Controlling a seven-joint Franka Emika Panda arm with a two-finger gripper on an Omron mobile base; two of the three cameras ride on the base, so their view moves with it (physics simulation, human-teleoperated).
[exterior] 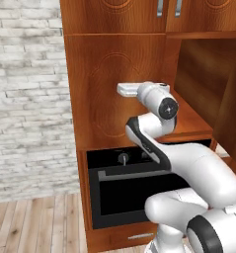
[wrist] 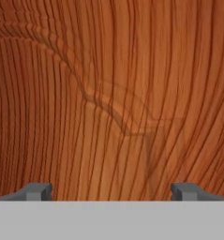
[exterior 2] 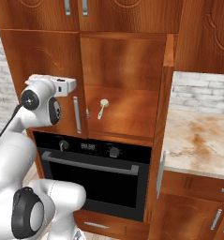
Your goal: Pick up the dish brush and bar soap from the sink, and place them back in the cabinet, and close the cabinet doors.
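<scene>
The dish brush (exterior 2: 103, 107) lies on the cabinet (exterior 2: 127, 61) shelf, toward its left edge, head to the back — stowed. The left cabinet door (exterior 2: 45, 75) looks nearly shut; the right one (exterior 2: 167, 93) stands edge-on, open. The gripper (wrist: 111, 191), jaws wide and empty, faces the left door's carved panel — probably to push it closed.

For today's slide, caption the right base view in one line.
Open claw faces the left cabinet door; dish brush lies on the shelf.
</scene>
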